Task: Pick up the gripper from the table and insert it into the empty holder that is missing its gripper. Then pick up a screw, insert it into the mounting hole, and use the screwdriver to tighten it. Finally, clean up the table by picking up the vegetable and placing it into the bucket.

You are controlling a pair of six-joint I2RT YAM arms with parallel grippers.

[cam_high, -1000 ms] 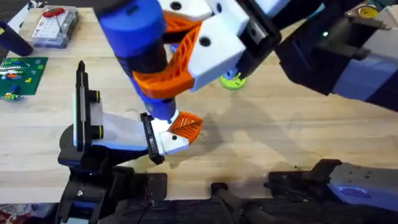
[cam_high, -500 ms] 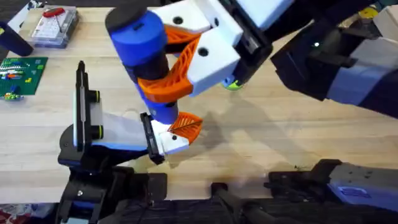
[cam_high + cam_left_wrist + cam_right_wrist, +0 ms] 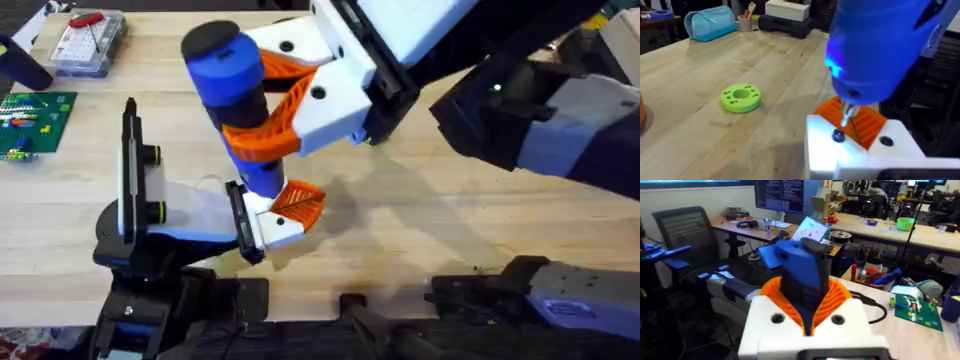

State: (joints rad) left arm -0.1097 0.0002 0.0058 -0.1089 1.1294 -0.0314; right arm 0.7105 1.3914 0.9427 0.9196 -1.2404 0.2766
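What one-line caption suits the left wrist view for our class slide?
Blue screwdriver with its metal bit over a dark screw in the white gripper part; a lime-green disc lies on the table.

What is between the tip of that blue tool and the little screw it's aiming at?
Nothing visible. In the left wrist view the screwdriver hangs with its thin metal bit just above the dark screw in the white mount; the gap between them looks clear.
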